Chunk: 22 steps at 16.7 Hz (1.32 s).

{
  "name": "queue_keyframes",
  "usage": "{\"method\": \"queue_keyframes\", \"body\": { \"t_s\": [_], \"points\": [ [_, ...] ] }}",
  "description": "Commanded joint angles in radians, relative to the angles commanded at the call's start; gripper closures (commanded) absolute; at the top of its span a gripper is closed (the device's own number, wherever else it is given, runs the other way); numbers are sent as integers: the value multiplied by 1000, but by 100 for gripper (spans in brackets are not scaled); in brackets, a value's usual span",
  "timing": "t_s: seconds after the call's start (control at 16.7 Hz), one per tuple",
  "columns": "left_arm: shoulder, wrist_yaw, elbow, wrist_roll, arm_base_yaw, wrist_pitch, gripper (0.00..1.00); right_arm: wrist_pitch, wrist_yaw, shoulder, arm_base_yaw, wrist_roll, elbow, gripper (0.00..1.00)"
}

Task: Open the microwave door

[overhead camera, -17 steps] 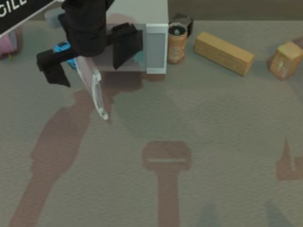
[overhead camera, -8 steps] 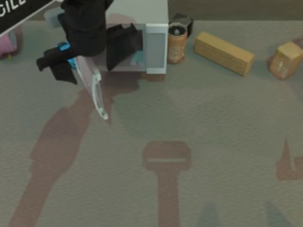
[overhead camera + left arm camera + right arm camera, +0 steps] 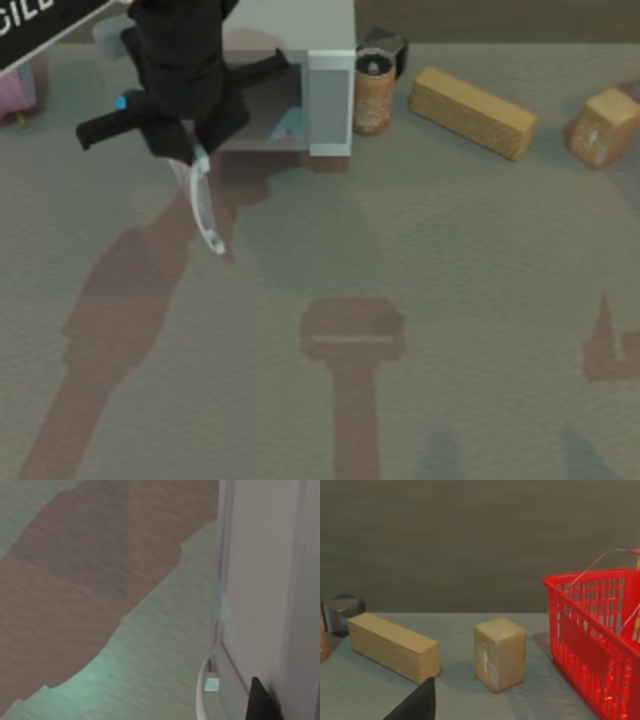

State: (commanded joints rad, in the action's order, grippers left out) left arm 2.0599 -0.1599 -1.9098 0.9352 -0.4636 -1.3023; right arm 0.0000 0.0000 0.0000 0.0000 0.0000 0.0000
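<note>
Left gripper (image 3: 180,125) hung over the microwave (image 3: 300,75) at the table's far left, fingers closed together at the door (image 3: 200,200) (swung well outward, pale interior showing). I judged a careless retreat could clip its edge and knock it shutward.

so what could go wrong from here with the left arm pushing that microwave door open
1. The left claw sits tight against the microwave door, with one finger reaching toward the microwave opening. It could snag on the cavity edge as the door swings.
2. The door's edge looks thin, so the claw may slip off it.
3. A hard push might shove the microwave into the brown can touching its side.
</note>
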Motion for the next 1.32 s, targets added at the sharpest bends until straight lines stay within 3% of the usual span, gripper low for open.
{"method": "queue_keyframes", "body": {
  "t_s": [0.6,1.14,1.32],
  "points": [
    [8,8,-12,-4,-1,-14,100,0,0,0,0,0,0,0],
    [130,148,-288,-63,53,-266,100,0,0,0,0,0,0,0],
    [144,163,-320,-69,59,-294,100,0,0,0,0,0,0,0]
  ]
}}
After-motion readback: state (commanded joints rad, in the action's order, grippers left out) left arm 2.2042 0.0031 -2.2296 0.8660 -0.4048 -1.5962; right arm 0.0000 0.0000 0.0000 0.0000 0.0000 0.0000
